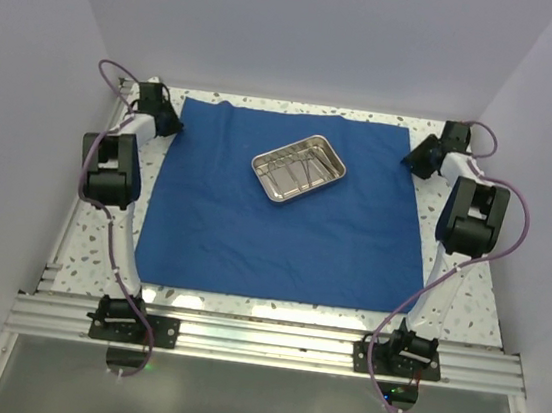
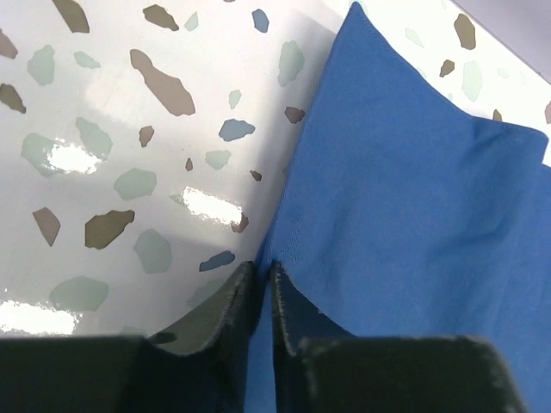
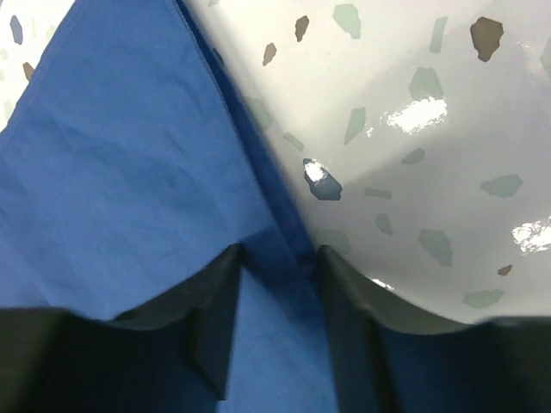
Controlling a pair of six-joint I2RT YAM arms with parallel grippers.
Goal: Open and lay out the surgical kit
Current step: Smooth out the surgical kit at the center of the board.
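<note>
Royal-blue cloth drape (image 1: 282,238) lay spread flat, shiny rectangular steel tray (image 1: 258,163) holding slim silver instruments (image 1: 296,169) at its middle. Far corners: left gripper (image 2: 264,275) pinched cloth edge; right gripper (image 3: 277,258) jaws apart astride edge (no grip yet). Best to seat both pinches, then pull evenly, low.

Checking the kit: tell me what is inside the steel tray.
Several slim silver instruments lie side by side in the steel tray. Their types and number are too small to tell; anything beneath them is covered.
</note>
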